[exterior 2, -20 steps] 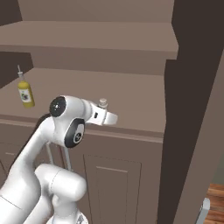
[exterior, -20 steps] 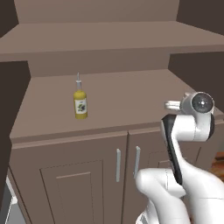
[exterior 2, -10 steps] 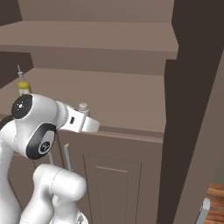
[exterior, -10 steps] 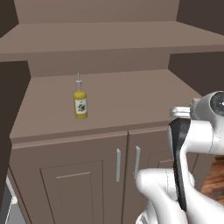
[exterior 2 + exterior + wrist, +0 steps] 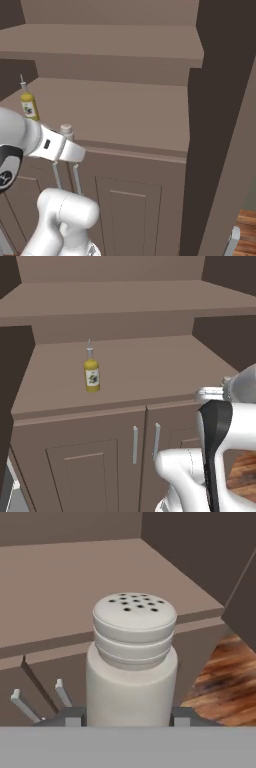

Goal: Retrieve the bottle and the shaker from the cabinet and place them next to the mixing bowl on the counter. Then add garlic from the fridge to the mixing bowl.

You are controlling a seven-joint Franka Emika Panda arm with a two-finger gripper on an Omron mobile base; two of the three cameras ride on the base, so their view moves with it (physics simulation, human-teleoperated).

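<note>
The shaker (image 5: 131, 662) stands upright between the claw's (image 5: 128, 717) fingers, gripped at its base, off the shelf's (image 5: 150, 363) front edge. The bottle (image 5: 91, 372) stands on that shelf, out of the hand camera's view. The fingertips are at the bottom of the frame.

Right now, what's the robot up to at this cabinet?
The gripper is shut on the off-white cylindrical shaker with a holed rounded top, holding it out in front of the taupe-brown wooden cabinet. The small yellow bottle with a thin grey spout stands upright on the lower shelf, untouched.
</note>
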